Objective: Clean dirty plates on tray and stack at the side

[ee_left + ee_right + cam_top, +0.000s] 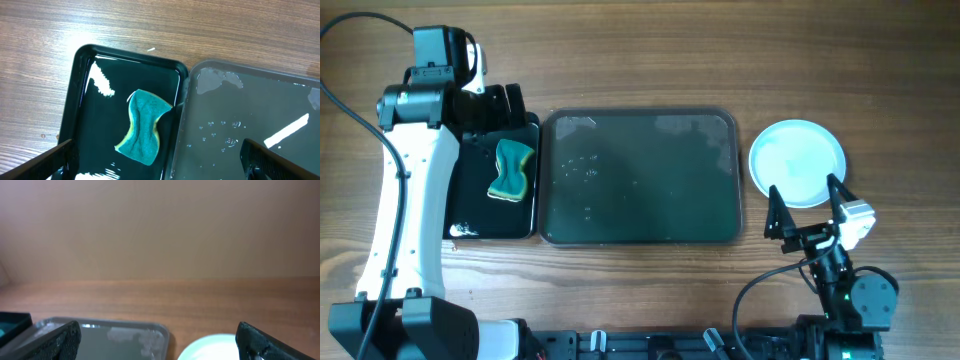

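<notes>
The large dark tray (640,225) lies mid-table with water drops on it and no plates. It also shows in the left wrist view (260,115) and the right wrist view (125,340). A pale blue plate (798,160) sits on the wood to the right of the tray; whether others lie under it I cannot tell. Its rim shows in the right wrist view (210,347). My left gripper (160,160) is open and empty above the small black tray. My right gripper (807,205) is open and empty just in front of the plate.
A smaller black tray (470,190) lies left of the large tray and holds a teal and yellow sponge (511,169), also seen in the left wrist view (145,127). The left arm (410,180) stands along the left edge. Brown wood tabletop (880,80) surrounds everything.
</notes>
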Available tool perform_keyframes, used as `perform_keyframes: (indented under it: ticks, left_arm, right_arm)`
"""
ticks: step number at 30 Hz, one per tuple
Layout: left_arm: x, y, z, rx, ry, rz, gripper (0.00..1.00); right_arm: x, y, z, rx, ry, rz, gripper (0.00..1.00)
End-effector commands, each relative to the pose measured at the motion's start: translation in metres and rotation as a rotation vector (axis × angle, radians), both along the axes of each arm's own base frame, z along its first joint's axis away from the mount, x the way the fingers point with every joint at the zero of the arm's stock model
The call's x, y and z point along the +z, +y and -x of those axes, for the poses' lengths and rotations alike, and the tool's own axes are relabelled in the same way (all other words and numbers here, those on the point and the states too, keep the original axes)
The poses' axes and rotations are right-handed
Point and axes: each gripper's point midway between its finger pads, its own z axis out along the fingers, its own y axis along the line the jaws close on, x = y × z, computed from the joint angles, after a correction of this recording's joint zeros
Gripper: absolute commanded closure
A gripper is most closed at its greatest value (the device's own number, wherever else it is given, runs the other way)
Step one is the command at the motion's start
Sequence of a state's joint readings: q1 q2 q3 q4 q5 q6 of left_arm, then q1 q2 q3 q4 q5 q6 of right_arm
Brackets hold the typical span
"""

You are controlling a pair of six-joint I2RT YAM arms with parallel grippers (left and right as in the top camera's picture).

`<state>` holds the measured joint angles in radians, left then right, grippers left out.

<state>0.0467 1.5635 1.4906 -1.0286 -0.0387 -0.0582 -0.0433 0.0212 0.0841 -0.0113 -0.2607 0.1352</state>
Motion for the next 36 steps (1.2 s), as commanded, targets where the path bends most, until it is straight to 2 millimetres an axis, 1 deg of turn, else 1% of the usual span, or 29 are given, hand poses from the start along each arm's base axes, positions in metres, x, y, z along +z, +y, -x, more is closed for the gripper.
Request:
perform_keyframes:
  ticks: [1, 3, 6, 31, 33, 36]
  left_arm:
    - [0.0, -0.002, -0.001, 0.005, -0.002, 0.017, 0.0]
    - [0.0, -0.002, -0.001, 0.006, -0.002, 0.017, 0.0]
    - [0.0, -0.002, -0.001, 0.005, -0.002, 0.017, 0.0]
    - [0.0, -0.002, -0.001, 0.005, -0.004, 0.017, 0.0]
    - [0.008, -0.004, 0.001, 0.0, -0.023, 0.016, 0.0]
    - [0.036, -0.015, 0.014, -0.031, -0.102, 0.008, 0.0]
  right_arm:
    - [-0.016, 0.003, -0.002, 0.016, 0.008, 0.033, 0.0]
    - [-0.027, 0.004, -0.004, 0.018, 0.022, 0.031, 0.0]
    - [-0.026, 0.004, -0.003, 0.02, 0.007, 0.081, 0.0]
    - [-0.026, 0.004, -0.003, 0.02, 0.009, 0.078, 0.0]
    - [-0.026, 0.004, -0.003, 0.02, 0.009, 0.078, 0.0]
    - [-0.026, 0.004, -0.003, 0.02, 0.009, 0.078, 0.0]
